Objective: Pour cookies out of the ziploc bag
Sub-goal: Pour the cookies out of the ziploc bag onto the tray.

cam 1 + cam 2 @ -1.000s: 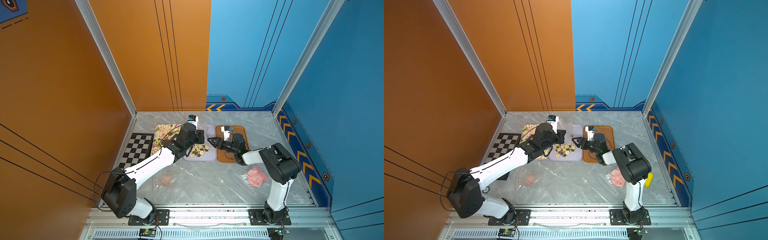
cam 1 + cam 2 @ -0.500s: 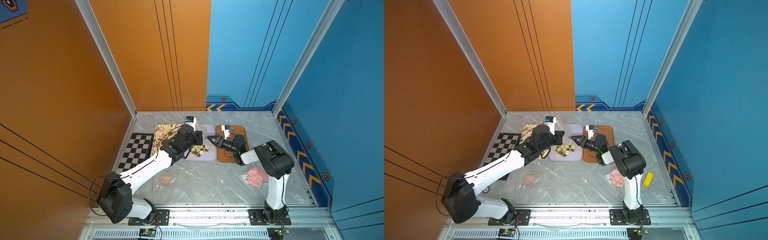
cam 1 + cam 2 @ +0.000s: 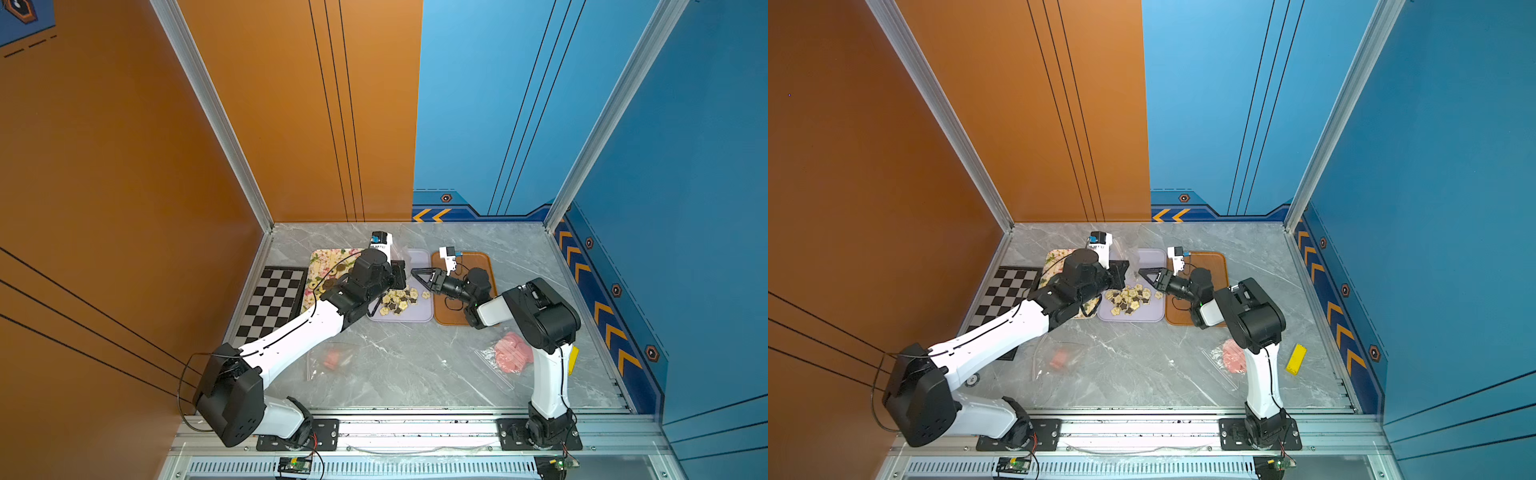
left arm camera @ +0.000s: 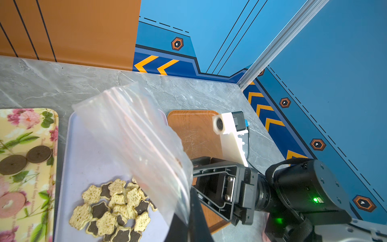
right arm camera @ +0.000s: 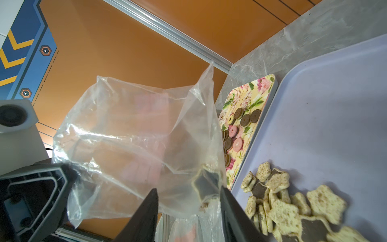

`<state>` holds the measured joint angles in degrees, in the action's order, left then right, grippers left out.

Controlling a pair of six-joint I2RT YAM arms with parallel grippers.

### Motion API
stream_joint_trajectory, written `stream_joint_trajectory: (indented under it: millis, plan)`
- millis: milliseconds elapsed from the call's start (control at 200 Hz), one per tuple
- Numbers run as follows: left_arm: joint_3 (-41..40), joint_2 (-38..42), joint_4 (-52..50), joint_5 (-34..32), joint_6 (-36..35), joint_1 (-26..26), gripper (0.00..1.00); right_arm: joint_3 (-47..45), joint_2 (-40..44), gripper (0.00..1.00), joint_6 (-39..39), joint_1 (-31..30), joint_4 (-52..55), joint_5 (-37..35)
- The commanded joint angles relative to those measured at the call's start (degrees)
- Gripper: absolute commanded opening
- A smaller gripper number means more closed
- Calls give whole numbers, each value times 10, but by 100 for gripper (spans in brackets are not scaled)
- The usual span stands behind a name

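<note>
Clear bag (image 4: pixel 134 134) aloft, star cookies (image 4: pixel 113 207) on tray (image 4: pixel 83 150)

The right gripper (image 3: pixel 415 274) had crept a little farther out over the lilac tray (image 3: pixel 419 257) and closer to the ziploc bag (image 4: pixel 134 134), and its jaws had drawn somewhat nearer together. Behind it the right arm's elbow (image 3: pixel 540 316) had swung inward toward the tray, leaving the yellow block (image 3: pixel 1296 359) fully uncovered in a top view. The left arm's shoulder (image 3: pixel 228 399) had shifted slightly toward the orange wall (image 3: pixel 104 187).
</note>
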<state>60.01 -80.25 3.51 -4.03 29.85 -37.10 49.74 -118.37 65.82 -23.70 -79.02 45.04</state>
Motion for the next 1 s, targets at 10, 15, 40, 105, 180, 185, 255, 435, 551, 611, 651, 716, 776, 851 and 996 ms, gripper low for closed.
stream_joint_trajectory:
  millis: [10,15,40,105,180,185,255,435,551,611,651,716,776,851,996]
  plan:
    - [-6,4,17,2,3,1,0,14,-15,49,10,-5,-23,19]
    - [-6,4,17,2,3,1,0,14,-17,49,11,-5,-22,20]
    - [-6,4,18,2,3,2,0,16,-19,49,13,-5,-22,21]
    - [-6,6,20,1,3,3,0,17,-21,49,13,-5,-22,22]
    - [-6,10,24,1,3,5,0,17,-25,49,14,-4,-23,20]
    - [-6,10,23,1,3,5,0,17,-26,49,14,-4,-22,20]
    - [-6,15,25,1,3,8,0,17,-32,49,18,0,-23,17]
    - [-31,24,44,10,-10,12,0,23,-26,50,13,-7,-23,31]
    - [-72,35,105,35,-12,23,0,21,-20,51,21,-8,-22,30]
    - [-97,40,141,53,1,33,0,21,-20,51,19,-9,-23,30]
    - [-113,43,167,66,11,39,0,22,-20,51,20,-9,-23,29]
    - [-132,47,200,81,26,46,0,23,-20,50,22,-9,-22,32]
    - [-146,51,224,89,34,49,0,24,-20,50,23,-10,-22,32]
    - [-161,56,252,90,42,53,0,23,-18,50,23,-11,-23,32]
    - [-182,71,297,83,61,63,0,22,-20,51,24,-8,-22,28]
